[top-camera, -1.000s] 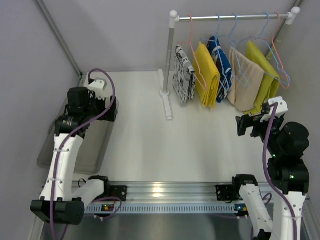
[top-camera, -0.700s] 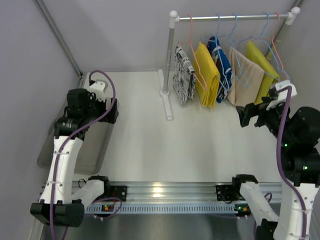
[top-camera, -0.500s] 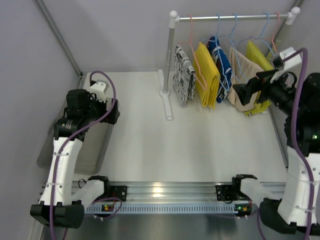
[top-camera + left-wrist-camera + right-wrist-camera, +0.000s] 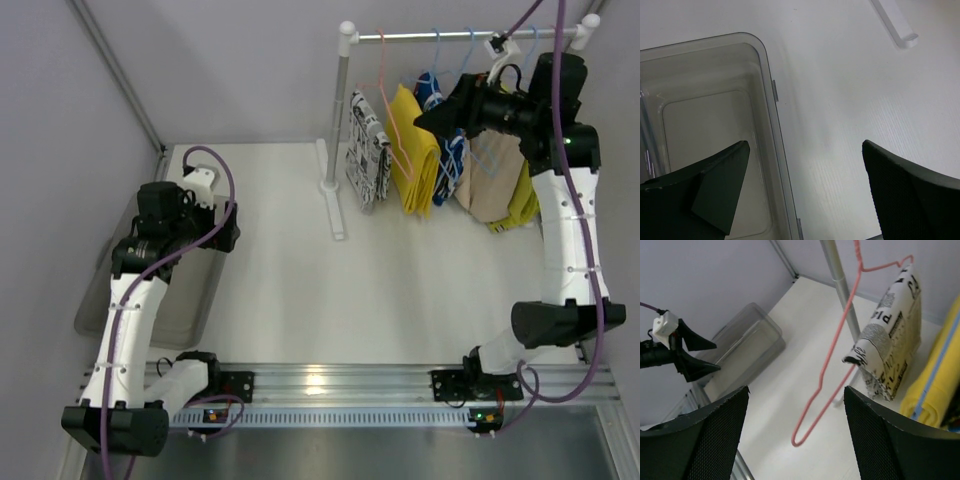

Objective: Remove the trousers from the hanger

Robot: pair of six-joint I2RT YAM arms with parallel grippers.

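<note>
Three trousers hang on a rail: black-and-white print (image 4: 368,150), bright yellow (image 4: 415,150), and blue (image 4: 437,92), which is partly hidden behind my right gripper (image 4: 425,112). That gripper is raised to hanger height in front of the yellow and blue trousers, open and holding nothing. In the right wrist view, the right gripper (image 4: 796,395) frames a pink hanger (image 4: 835,365) that hangs free close in front of it. The print trousers (image 4: 890,340) and the yellow trousers (image 4: 940,385) lie to its right. My left gripper (image 4: 222,225) is open above the tray's edge, shown as left gripper (image 4: 805,150).
A clear plastic tray (image 4: 130,290) sits at the table's left edge; its rim (image 4: 774,125) runs under my left gripper. The rack's pole (image 4: 340,110) and foot (image 4: 330,205) stand left of the clothes. A beige cloth (image 4: 495,175) and an olive-yellow cloth (image 4: 522,200) hang further right.
My right arm rose from low at the table's right side and swung up and left to the rail, ending in front of the blue trousers. The left arm barely moved.
</note>
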